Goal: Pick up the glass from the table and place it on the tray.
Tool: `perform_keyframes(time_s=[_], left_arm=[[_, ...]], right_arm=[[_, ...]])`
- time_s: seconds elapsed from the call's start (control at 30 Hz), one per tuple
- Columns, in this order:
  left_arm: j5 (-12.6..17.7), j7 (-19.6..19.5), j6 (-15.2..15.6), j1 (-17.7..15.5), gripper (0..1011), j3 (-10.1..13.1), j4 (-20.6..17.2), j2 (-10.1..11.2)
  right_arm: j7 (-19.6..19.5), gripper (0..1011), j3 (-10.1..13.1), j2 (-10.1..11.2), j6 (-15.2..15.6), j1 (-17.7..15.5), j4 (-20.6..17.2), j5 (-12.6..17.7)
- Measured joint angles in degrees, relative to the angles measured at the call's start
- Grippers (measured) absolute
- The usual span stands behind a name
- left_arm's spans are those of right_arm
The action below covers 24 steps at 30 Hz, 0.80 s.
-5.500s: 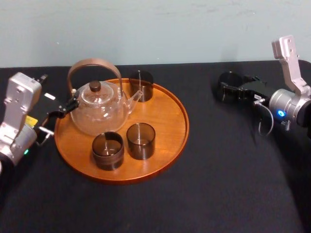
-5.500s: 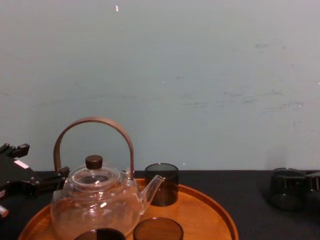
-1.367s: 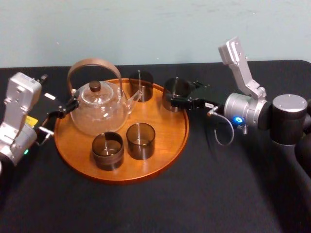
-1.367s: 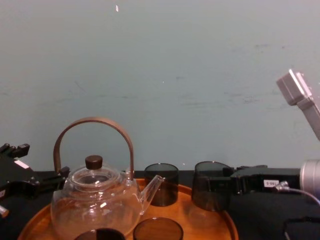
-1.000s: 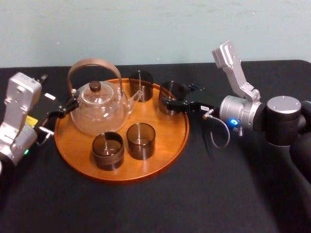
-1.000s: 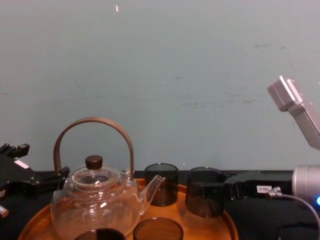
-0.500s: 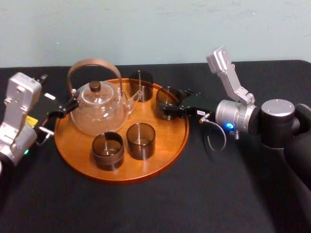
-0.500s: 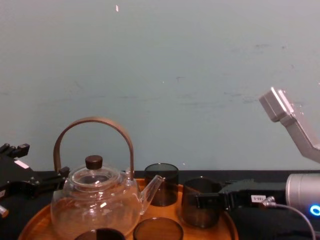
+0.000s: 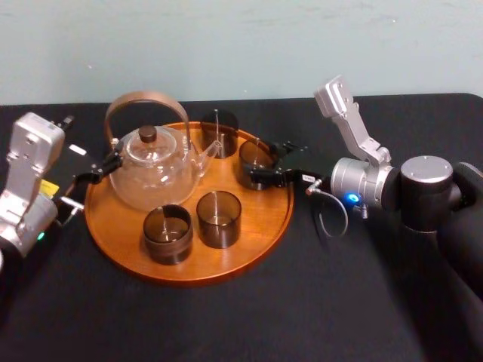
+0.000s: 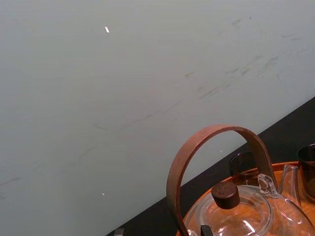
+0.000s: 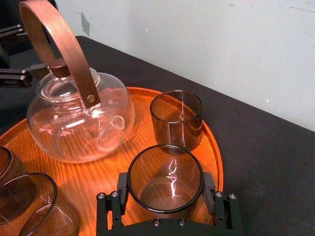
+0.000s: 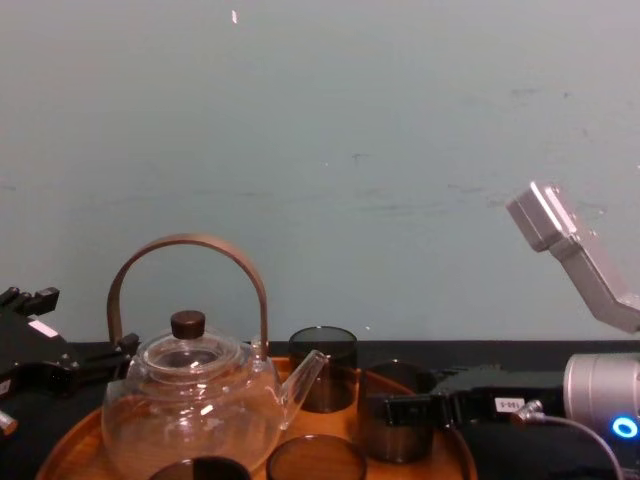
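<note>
Your right gripper (image 11: pixel 165 189) is closed on the glass (image 9: pixel 255 158), one finger against each side of its wall. The glass sits inside the tray's (image 9: pixel 260 222) far right part, low at its floor; you cannot tell if it touches. It stands upright, mouth up, long axis vertical. A second glass (image 9: pixel 219 130) is just beside it, with the teapot (image 9: pixel 151 172) spout close by. Two more glasses (image 9: pixel 219 219) stand nearer you. Your left gripper (image 9: pixel 96 173) is parked over the table (image 9: pixel 339 302) beside the teapot.
</note>
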Motion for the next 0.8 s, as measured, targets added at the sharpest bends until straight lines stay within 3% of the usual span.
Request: perform_keyframes(time_s=[0.13,0.3,0.6,0.8], left_arm=[[0.00,0.00,0.00,0.00,1010,0.00,0.00,0.00],[0.00,0.00,0.00,0.00,1009,0.00,0.00,0.00],[0.00,0.00,0.00,0.00,1009,0.00,0.00,0.00],[0.00,0.00,0.00,0.00,1010,0.00,0.00,0.00]], right_arm=[[0.00,911,0.02,0.01,0.00,-0.01,0.00,0.03],[-0.01,1002,0.04,0.02,0.02,-0.03,-0.01,0.11],[0.07,1002,0.55,0.24,0.92,-0.38,-0.24,0.76],[-0.06,1002,1.24,1.52,2.55,-1.89,-2.48,1.67]])
